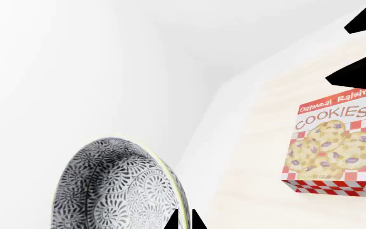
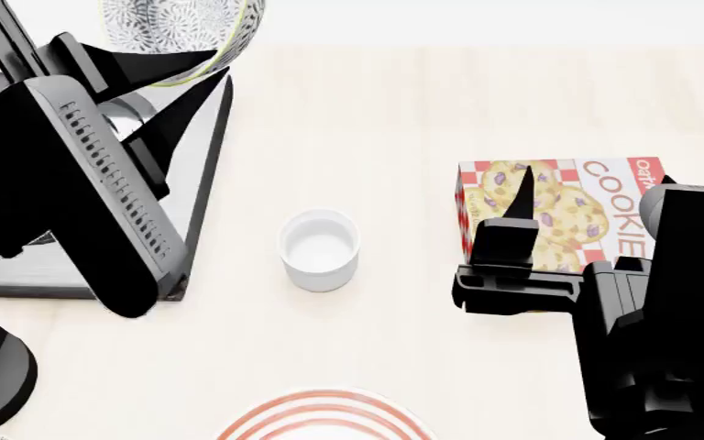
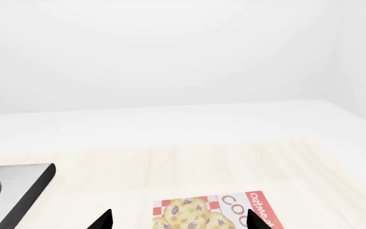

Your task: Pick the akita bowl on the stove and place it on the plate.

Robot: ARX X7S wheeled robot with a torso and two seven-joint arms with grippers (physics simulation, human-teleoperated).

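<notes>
On the pale wooden table (image 2: pixel 425 101), the flat dark-grey stove (image 2: pixel 199 183) lies under the left gripper (image 2: pixel 175 78), whose fingers pinch the rim of the speckled white akita bowl (image 2: pixel 181 27), lifted clear for carrying toward the red-striped white plate (image 2: pixel 324 417). The right gripper (image 2: pixel 523 215) hangs spread, empty, above the cookie box (image 2: pixel 572 206).

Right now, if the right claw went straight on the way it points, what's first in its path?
Probably the cookie box: it lies just ahead between the right claw tips. Depth is unclear, so it might pass over it.
</notes>
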